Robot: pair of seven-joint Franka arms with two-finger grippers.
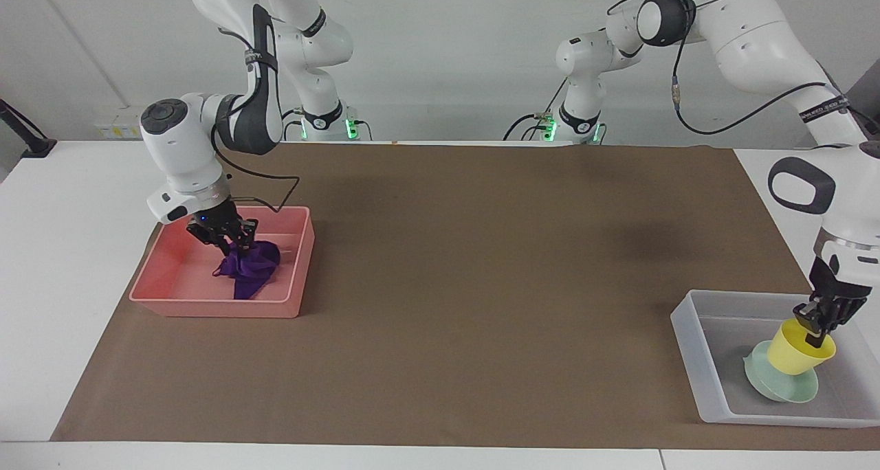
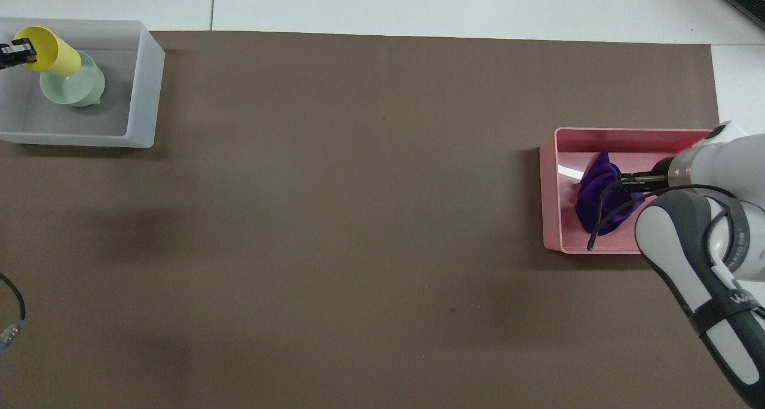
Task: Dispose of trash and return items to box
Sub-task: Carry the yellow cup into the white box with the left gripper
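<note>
A: Item one, the trash?
B: Purple cloth (image 1: 247, 267), bunched, lying in the pink tray (image 1: 172, 295) at the right arm's end of the counter (image 1: 440, 264). The right end effector (image 1: 230, 240) is down inside that tray, its fingers opening at the top of the cloth.

A: Item two, the cup?
B: Yellow plastic cup (image 1: 797, 350), tilted, pinched at its rim by the left end effector (image 1: 818, 322), one finger inside the mouth. It is over the mint-green bowl (image 1: 773, 384); whether its base touches the bowl, cannot tell.

A: The bowl itself?
B: Lying on the floor of the translucent box (image 1: 694, 339), at the left arm's end of the counter.

A: Underlay?
B: Brown mat (image 1: 481, 250) covers the counter; both containers sit on it, well apart.
</note>
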